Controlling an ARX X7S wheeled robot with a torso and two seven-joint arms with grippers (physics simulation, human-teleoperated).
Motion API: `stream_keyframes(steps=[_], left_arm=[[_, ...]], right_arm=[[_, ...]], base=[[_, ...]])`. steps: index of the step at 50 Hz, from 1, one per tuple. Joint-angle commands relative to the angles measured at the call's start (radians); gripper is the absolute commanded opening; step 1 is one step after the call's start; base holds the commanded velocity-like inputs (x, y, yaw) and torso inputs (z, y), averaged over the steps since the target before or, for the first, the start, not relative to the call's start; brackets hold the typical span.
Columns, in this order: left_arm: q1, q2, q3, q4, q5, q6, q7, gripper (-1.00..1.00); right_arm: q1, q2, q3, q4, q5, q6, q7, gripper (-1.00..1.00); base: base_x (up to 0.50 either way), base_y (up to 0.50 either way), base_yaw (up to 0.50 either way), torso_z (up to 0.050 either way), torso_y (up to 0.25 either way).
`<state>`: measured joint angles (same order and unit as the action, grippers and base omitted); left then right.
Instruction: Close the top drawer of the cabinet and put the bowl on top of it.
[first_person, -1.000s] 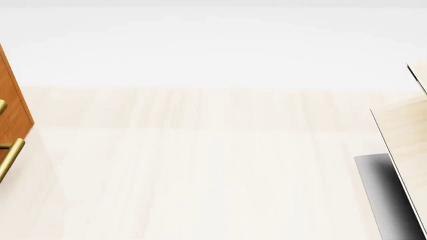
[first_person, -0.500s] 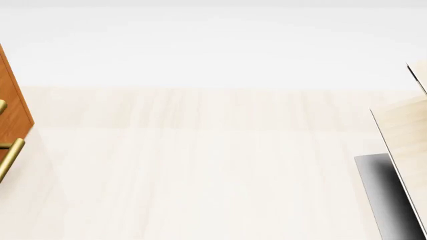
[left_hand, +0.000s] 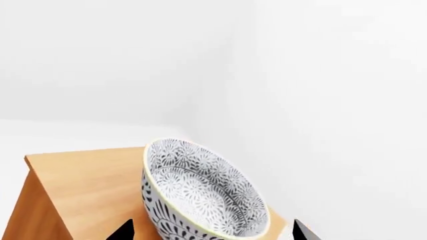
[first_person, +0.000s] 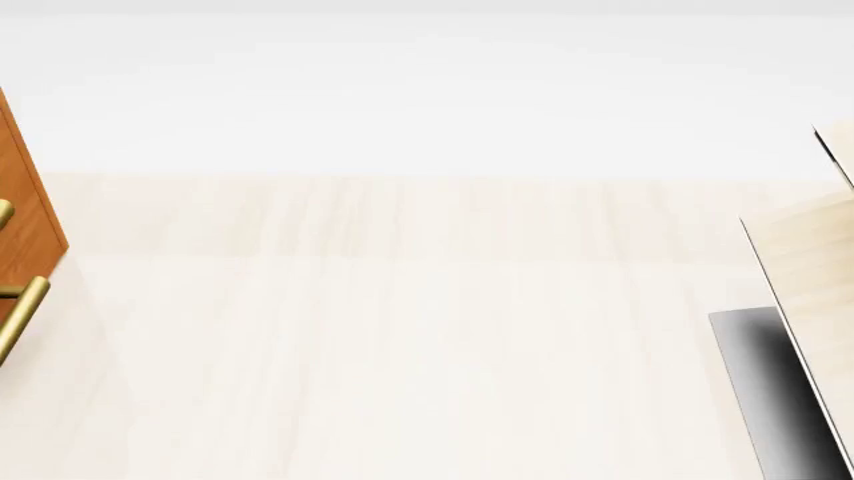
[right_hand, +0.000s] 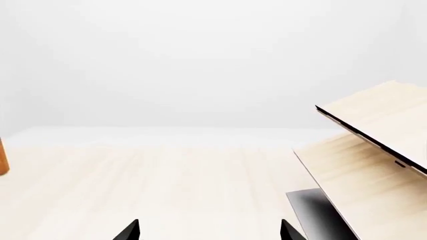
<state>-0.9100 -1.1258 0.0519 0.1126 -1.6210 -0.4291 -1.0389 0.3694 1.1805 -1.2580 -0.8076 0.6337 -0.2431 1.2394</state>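
The bowl, a round deep one in white with a dense grey-blue floral pattern inside and out, sits on the flat orange-brown wooden top of the cabinet in the left wrist view. It looks tilted from that camera, so you see well into it. Its lower edge is cut off by the frame, so I can't tell exactly how it rests on the wood.

The left gripper only shows as two dark fingertips poking in at the frame edge, one on either side of the bowl. So the jaws are spread wide, and whether they touch the bowl I can't tell.

The right gripper is the same story: two dark tips set well apart over a pale wood floor, jaws spread with nothing between them. A pale light-wood shelf unit with a dark base stands off to one side.

In the head view neither arm shows. You just get a sliver of the cabinet's side at the left edge with a brass bar handle, and the pale shelf unit at the right edge. Can't tell from here if the top drawer is shut.
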Motion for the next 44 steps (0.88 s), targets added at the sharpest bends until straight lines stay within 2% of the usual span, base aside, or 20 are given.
stream_keyframes(steps=[1,7,9,13,20,23,31,44], left_arm=[[0.186,-0.055,-0.121,0.193,-0.031,0.052,-0.018,1.0],[0.35,-0.069,-0.269,0.316,-0.044,0.078,-0.024,1.0],[0.373,-0.07,-0.287,0.34,-0.041,0.076,-0.029,1.0],[0.479,-0.062,-0.406,0.433,-0.049,0.058,-0.035,1.0],[0.558,-0.054,-0.548,0.528,-0.09,0.016,-0.043,1.0],[0.596,-0.046,-0.622,0.588,-0.115,-0.017,-0.043,1.0],[0.65,-0.055,-0.705,0.725,-0.136,-0.091,-0.054,1.0],[0.843,0.041,-0.967,0.9,-0.235,-0.308,-0.016,1.0]], right_arm=[[-0.01,-0.001,-0.001,0.004,-0.009,-0.005,0.001,1.0],[-0.021,-0.004,-0.003,0.018,-0.016,-0.024,-0.004,1.0],[-0.019,-0.001,-0.001,0.012,-0.013,-0.021,-0.003,1.0],[-0.025,0.0,-0.002,0.019,-0.015,-0.029,-0.004,1.0],[-0.026,-0.007,0.0,0.027,-0.014,-0.034,-0.01,1.0],[-0.028,-0.006,0.0,0.029,-0.014,-0.038,-0.012,1.0],[-0.039,-0.011,-0.001,0.043,-0.02,-0.049,-0.015,1.0],[-0.059,-0.014,-0.003,0.066,-0.027,-0.075,-0.016,1.0]], base=[[0.0,0.0,0.0,0.0,0.0],[0.0,0.0,0.0,0.0,0.0],[0.0,0.0,0.0,0.0,0.0],[0.0,0.0,0.0,0.0,0.0],[0.0,0.0,0.0,0.0,0.0],[0.0,0.0,0.0,0.0,0.0],[0.0,0.0,0.0,0.0,0.0],[0.0,0.0,0.0,0.0,0.0]])
